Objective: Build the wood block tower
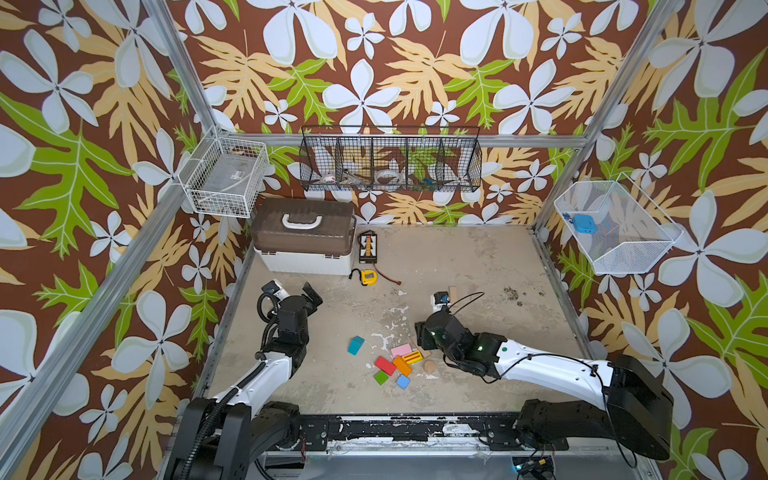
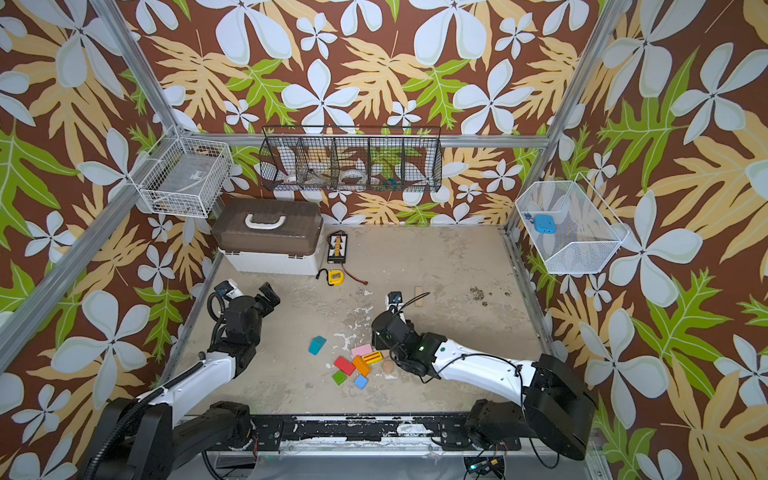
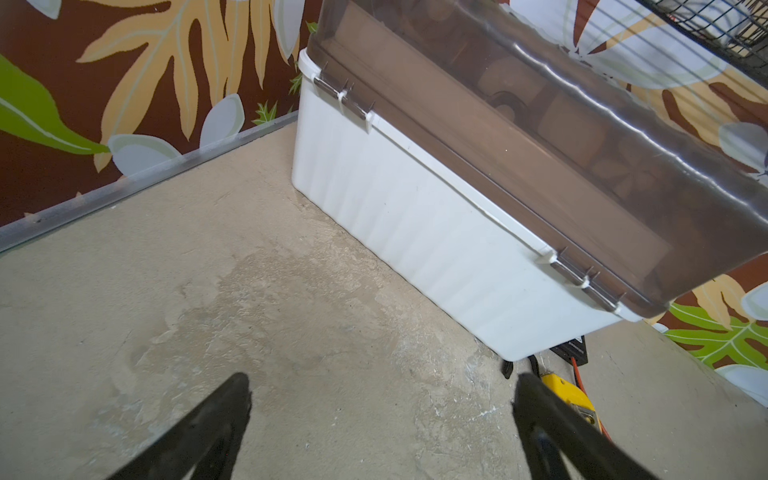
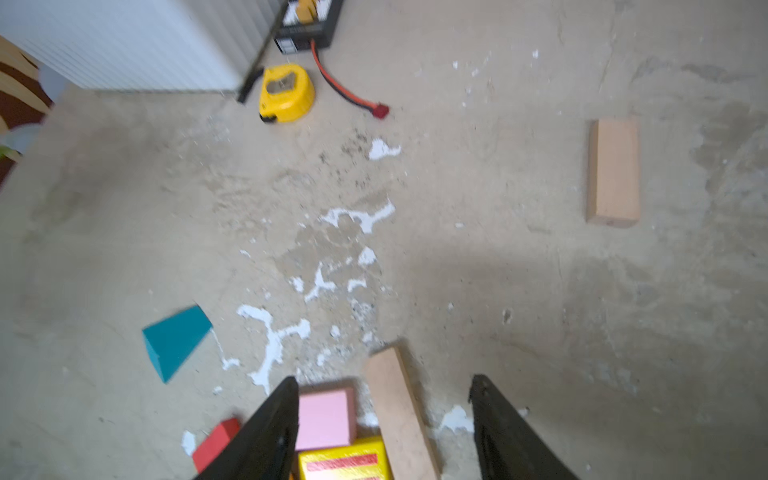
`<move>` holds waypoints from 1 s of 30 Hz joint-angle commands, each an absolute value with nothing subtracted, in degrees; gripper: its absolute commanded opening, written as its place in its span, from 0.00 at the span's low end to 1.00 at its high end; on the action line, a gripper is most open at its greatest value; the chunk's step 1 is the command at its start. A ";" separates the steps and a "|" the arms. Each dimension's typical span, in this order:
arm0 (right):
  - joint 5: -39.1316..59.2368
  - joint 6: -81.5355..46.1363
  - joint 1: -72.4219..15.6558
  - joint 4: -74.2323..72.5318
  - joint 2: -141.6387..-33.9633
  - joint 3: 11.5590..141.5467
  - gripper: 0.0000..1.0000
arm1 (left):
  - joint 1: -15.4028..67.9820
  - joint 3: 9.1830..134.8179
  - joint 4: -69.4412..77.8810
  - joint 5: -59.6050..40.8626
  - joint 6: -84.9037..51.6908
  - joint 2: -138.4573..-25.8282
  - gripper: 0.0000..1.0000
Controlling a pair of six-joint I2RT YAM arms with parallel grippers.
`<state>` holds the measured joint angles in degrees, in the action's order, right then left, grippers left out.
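Observation:
Loose wood blocks lie flat on the floor at the front middle: teal [image 1: 355, 345], pink [image 1: 401, 350], yellow-red [image 1: 413, 356], red [image 1: 385, 365], orange [image 1: 402, 365], green [image 1: 380, 377], blue [image 1: 402, 381] and a plain disc [image 1: 429, 366]. No tower is in view. My right gripper [image 4: 383, 379] hangs open just above the cluster. A plain plank [image 4: 401, 415], the pink block [image 4: 326, 419] and the yellow-red block [image 4: 345, 461] lie between its fingers, ungripped. Another plank [image 4: 613, 172] lies farther back. My left gripper [image 3: 382, 382] is open over bare floor, far left.
A white box with a brown lid [image 1: 305, 241] stands at the back left. A black charger board [image 1: 368, 247] and a yellow tape measure [image 1: 368, 276] lie beside it. Wire baskets hang on the walls. A metal rail [image 1: 232, 299] edges the floor.

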<state>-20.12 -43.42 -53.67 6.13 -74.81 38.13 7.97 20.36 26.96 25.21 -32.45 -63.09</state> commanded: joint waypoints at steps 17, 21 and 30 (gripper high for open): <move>-12.79 -38.72 -54.05 5.99 -81.21 35.50 0.59 | 7.84 21.21 20.95 12.64 -31.84 -62.24 1.00; -12.50 -38.42 -54.05 4.95 -81.72 35.09 0.59 | 7.91 19.95 19.50 -2.15 -31.74 -61.94 1.00; -11.91 -38.40 -54.99 4.94 -81.93 34.80 0.58 | 9.26 18.15 30.08 -16.49 -28.26 -68.47 1.00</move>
<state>-11.97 -38.52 -54.74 5.37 -82.39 34.98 8.82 18.24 25.26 -9.87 -29.69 -68.60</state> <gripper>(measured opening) 0.581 0.996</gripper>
